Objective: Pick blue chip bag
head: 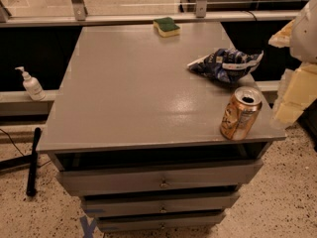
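Note:
The blue chip bag [226, 64] is a crumpled, shiny dark-blue foil bag with white print. It lies on the right side of the grey cabinet top [133, 93], near the right edge. My gripper [293, 90] shows as white and cream-yellow parts at the right edge of the view. It hangs off the cabinet's right side, to the right of the bag and apart from it. It holds nothing that I can see.
An orange-gold drink can [240, 113] stands open at the front right corner, just in front of the bag. A green-and-yellow sponge [166, 27] lies at the back edge. The cabinet has drawers [161, 182] below. A pump bottle [31, 85] stands on a ledge at left.

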`<state>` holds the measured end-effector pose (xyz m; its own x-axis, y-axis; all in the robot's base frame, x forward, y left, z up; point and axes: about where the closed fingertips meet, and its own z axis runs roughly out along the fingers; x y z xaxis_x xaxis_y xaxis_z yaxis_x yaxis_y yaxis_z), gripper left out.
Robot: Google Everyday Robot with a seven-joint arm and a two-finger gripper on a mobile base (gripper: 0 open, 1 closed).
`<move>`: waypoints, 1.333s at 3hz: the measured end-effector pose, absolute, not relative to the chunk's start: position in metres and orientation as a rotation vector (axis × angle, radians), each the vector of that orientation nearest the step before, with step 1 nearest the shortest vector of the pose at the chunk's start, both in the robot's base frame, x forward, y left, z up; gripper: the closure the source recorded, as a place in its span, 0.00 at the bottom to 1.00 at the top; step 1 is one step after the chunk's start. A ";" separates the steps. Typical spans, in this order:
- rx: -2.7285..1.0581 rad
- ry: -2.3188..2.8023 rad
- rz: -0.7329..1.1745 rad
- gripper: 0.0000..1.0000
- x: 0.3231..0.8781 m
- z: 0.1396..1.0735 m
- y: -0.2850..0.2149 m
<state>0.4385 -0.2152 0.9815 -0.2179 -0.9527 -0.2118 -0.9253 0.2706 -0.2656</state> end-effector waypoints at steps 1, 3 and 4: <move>-1.714 2.217 -0.116 0.00 0.438 0.982 -0.215; -1.525 2.159 -0.126 0.00 0.521 0.974 -0.216; -1.344 2.149 -0.088 0.00 0.585 0.974 -0.210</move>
<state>0.5849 -0.2101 0.9739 -0.3107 -0.8379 -0.4487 -0.7984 0.4862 -0.3552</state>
